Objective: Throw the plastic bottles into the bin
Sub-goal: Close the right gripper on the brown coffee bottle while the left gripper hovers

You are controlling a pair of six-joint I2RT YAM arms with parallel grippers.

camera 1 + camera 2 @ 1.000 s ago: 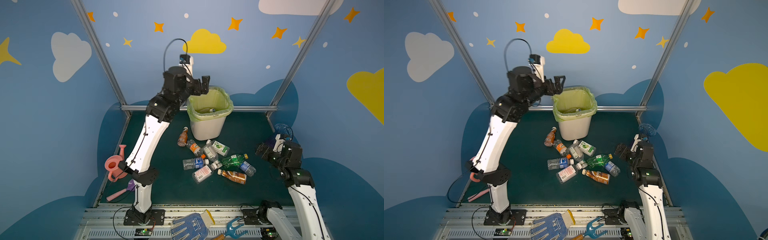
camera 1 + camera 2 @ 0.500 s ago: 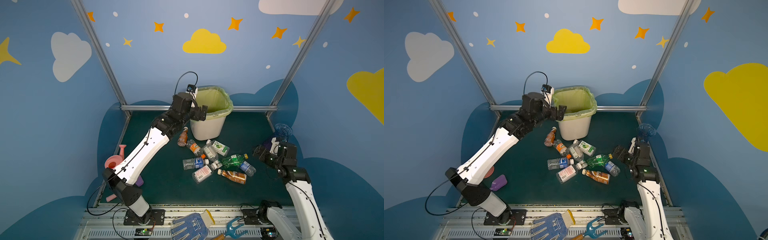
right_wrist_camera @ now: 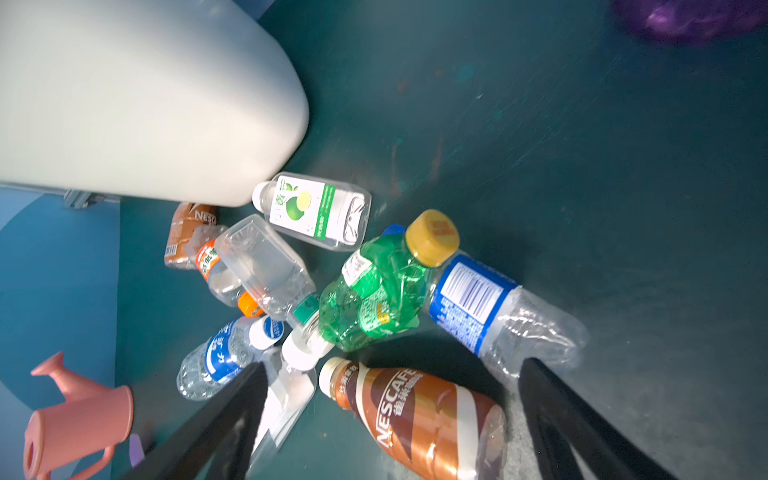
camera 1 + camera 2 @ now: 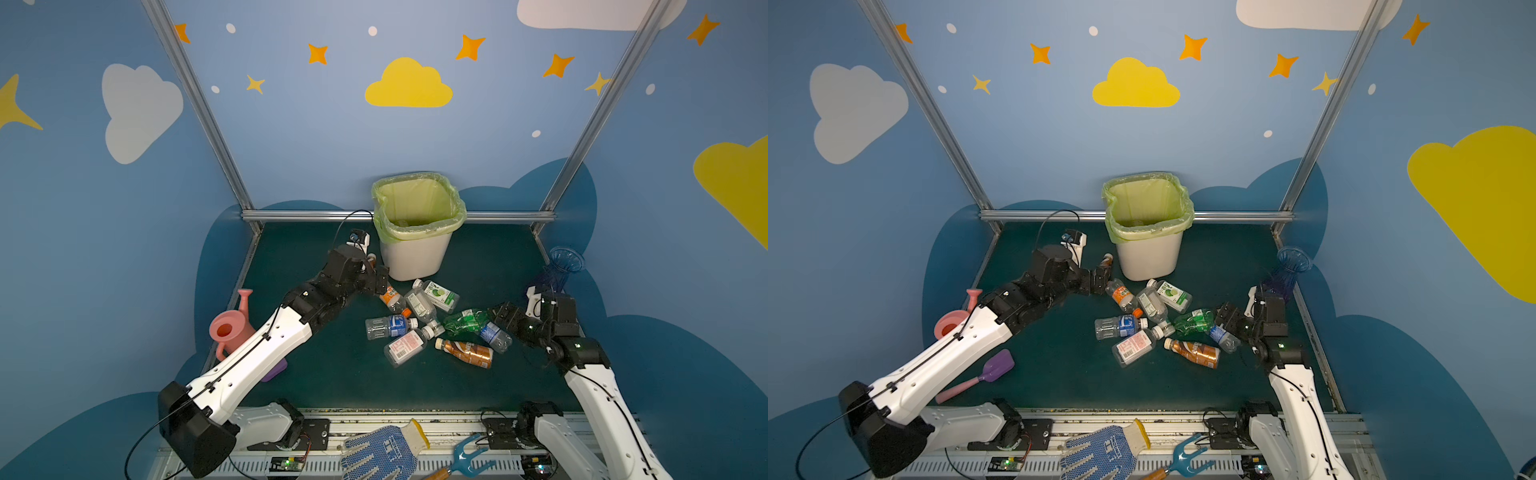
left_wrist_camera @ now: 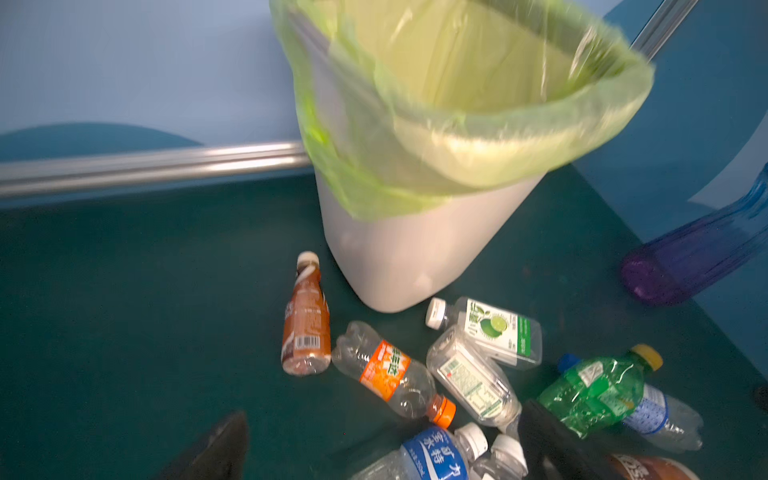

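The squarish white plastic bin looked smooth and dull, its thin yellow-green bag shiny and wrinkled. The crumpled green plastic bottle gleamed. The dark green counter was matt and scuffed. The silver metal rail shone.

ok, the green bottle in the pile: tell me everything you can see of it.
The green bottle is translucent green plastic, badly crumpled, with its yellow cap on and a small white-and-green label. It lies on its side on the dark green table, at the pile's right side in both top views. Its neck crosses over the blue-labelled clear bottle.
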